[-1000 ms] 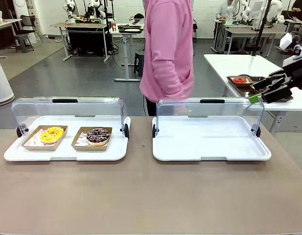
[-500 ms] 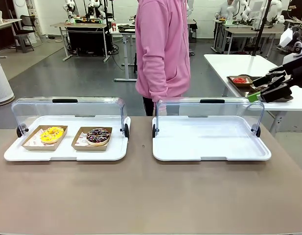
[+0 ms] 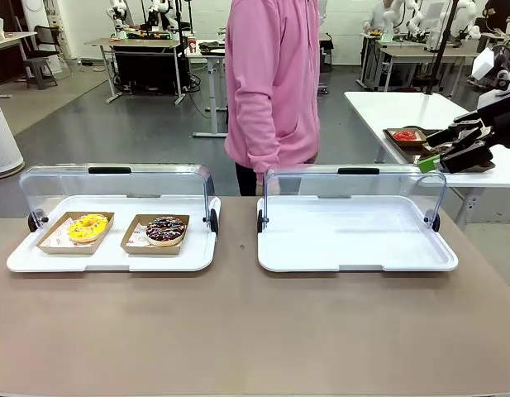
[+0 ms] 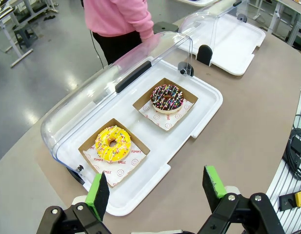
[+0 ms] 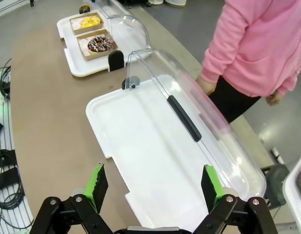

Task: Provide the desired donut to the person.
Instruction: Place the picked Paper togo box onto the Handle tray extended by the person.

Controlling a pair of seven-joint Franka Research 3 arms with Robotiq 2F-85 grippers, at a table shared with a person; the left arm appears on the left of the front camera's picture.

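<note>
While I look across the table from the front, the person (image 3: 273, 83) in the pink hoodie stands at the far edge, between the two white trays. My left-hand tray (image 3: 23, 258) has its clear lid swung back and holds a yellow donut (image 3: 88, 227) and a chocolate sprinkled donut (image 3: 165, 230), each in its own brown paper boat, side by side and apart. My right-hand tray (image 3: 354, 256), lid also raised, is bare. My right pincer (image 3: 453, 150) hangs off the table's right end, above tray height, its fingers spread with nothing between them.

Looking down my left wrist, my left pincer (image 4: 157, 192) stands wide open and empty over the near rim of the donut tray (image 4: 209, 100). The yellow donut (image 4: 112, 144) lies nearer my fingers, the chocolate one (image 4: 167, 97) farther along, and the person (image 4: 116, 17) is beyond the lid.

Down my right wrist, my right pincer (image 5: 152, 187) gapes open above the bare tray (image 5: 99, 109); the person (image 5: 257, 44) stands just past its lid, hands hanging down.
</note>
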